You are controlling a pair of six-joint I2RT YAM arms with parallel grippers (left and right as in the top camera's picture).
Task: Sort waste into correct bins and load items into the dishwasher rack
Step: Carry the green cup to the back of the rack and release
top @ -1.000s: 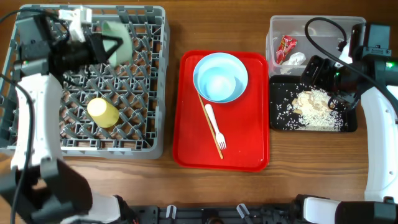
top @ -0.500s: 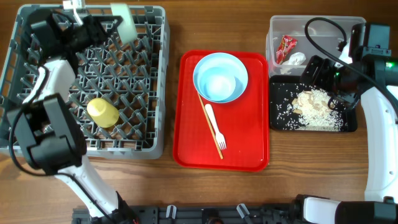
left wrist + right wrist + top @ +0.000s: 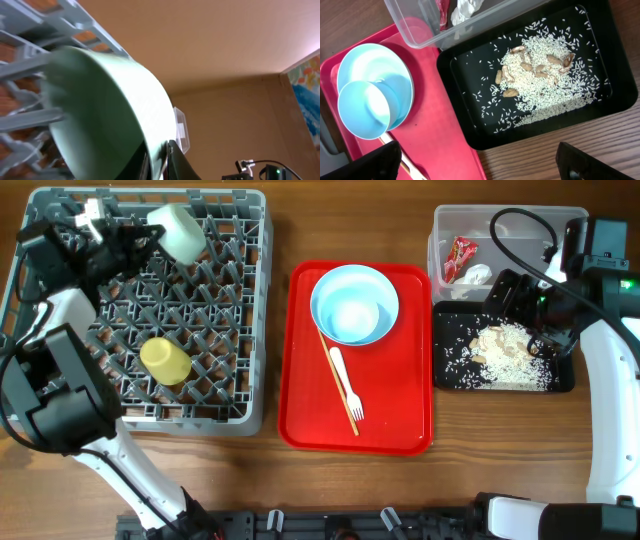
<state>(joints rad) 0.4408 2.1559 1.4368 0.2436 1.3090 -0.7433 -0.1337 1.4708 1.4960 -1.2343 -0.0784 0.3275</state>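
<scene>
Left gripper (image 3: pixel 140 238) over far-left corner of dishwasher rack (image 3: pixel 255 320), just opening to let go of rim of pale-green bowl (image 3: pixel 178 230). Bowl tipped on its side, just right of fingers, above pegs beside rack's back wall. Yellow cup (image 3: pixel 165 360) lies in rack, well apart from bowl. Right gripper (image 3: pixel 517 293) spread wide, holding nothing, above black tray (image 3: pixel 465 70) with rice scraps (image 3: pixel 540 75). Clear tub (image 3: pixel 440 230) holds red wrapper (image 3: pixel 460 255) and white tissue (image 3: pixel 478 275). Red tray (image 3: pixel 300 410) carries pale-blue bowl (image 3: pixel 364 110) on pale-blue plate (image 3: pixel 380 65), white fork (image 3: pixel 345 385), wooden stick (image 3: pixel 325 345).
</scene>
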